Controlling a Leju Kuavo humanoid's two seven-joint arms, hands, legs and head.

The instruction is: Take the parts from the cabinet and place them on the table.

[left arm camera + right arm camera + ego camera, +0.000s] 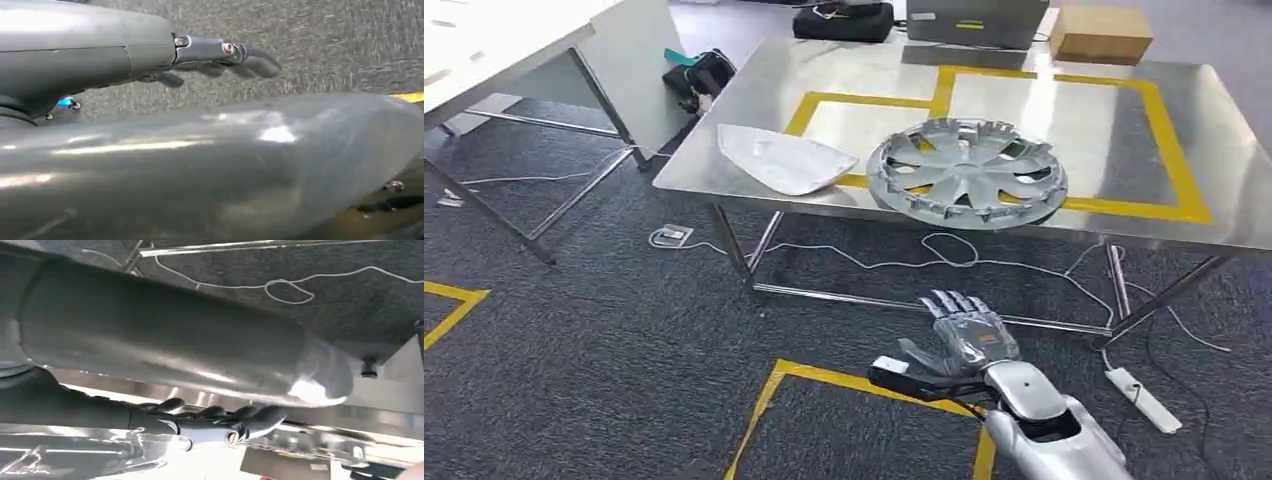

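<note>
A silver wheel cover point(966, 172) lies flat on the steel table point(1124, 150), near its front edge. Left of it rests a white shell-shaped part point(784, 158), close to the table's front left corner. My right hand point(964, 335) hovers low over the carpet in front of the table, below the wheel cover, fingers spread and holding nothing. In the right wrist view its dark fingers point(220, 416) stretch out toward the table's shiny edge. The left wrist view has my left hand point(220, 55) over grey carpet, fingers extended with nothing in them.
Yellow tape point(1169, 150) marks rectangles on the table. A cardboard box point(1100, 33), a grey case point(974, 20) and a black bag point(844, 20) sit at its far edge. A white cable point(944, 250) and power strip point(1142, 399) lie on the floor. Another table point(514, 60) stands left.
</note>
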